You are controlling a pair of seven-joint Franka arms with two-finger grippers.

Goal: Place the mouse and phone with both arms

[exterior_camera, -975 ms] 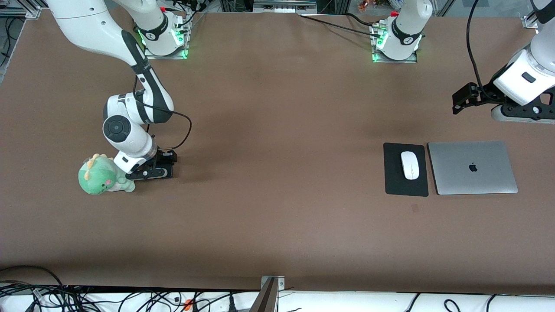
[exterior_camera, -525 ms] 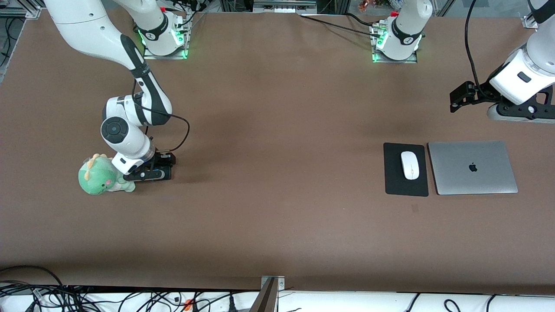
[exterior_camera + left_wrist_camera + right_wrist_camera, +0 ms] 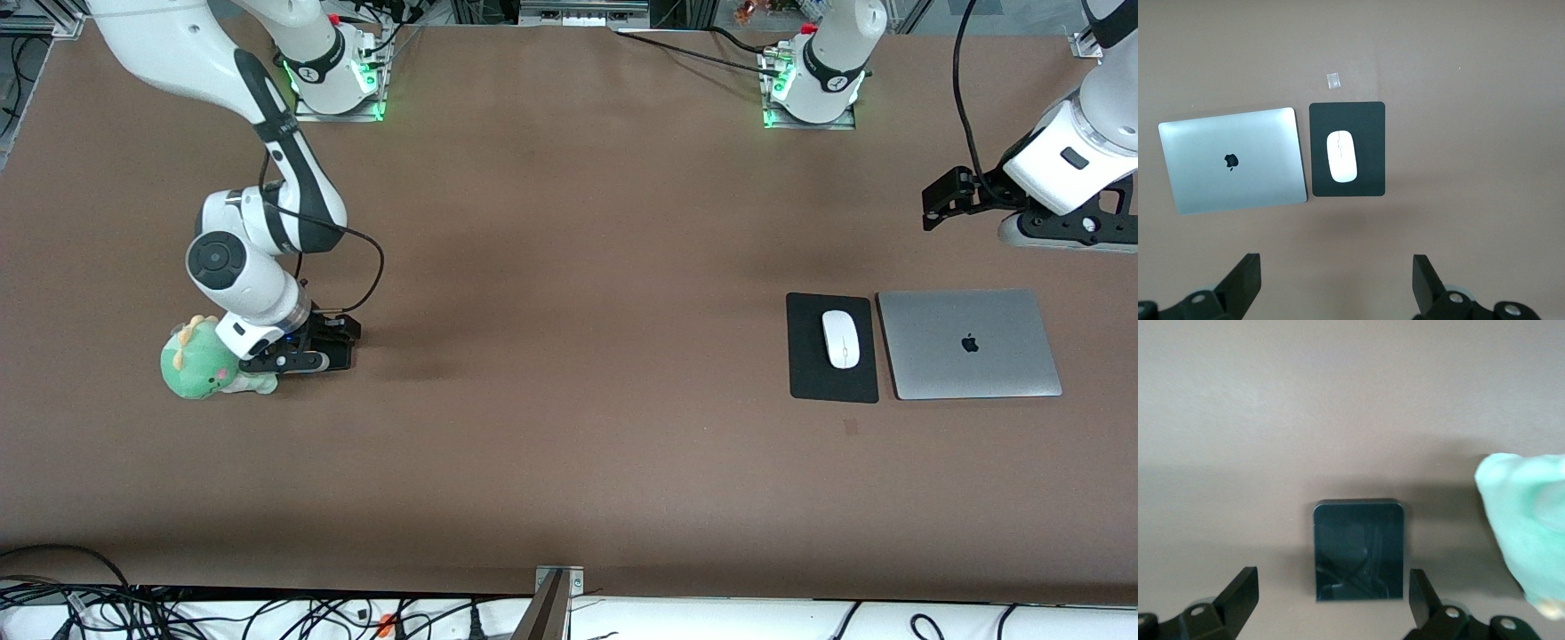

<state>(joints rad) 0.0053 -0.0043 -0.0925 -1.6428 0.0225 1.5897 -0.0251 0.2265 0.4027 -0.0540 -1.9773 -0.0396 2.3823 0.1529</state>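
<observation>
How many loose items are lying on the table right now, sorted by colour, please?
Black: 2, the phone and the mouse pad
White: 1, the mouse
Silver: 1, the laptop
Green: 1, the plush dinosaur
Total: 5

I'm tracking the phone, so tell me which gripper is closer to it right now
Right. The right gripper hangs open just above the phone beside the green plush toy; the left gripper waits, open, above the laptop.
</observation>
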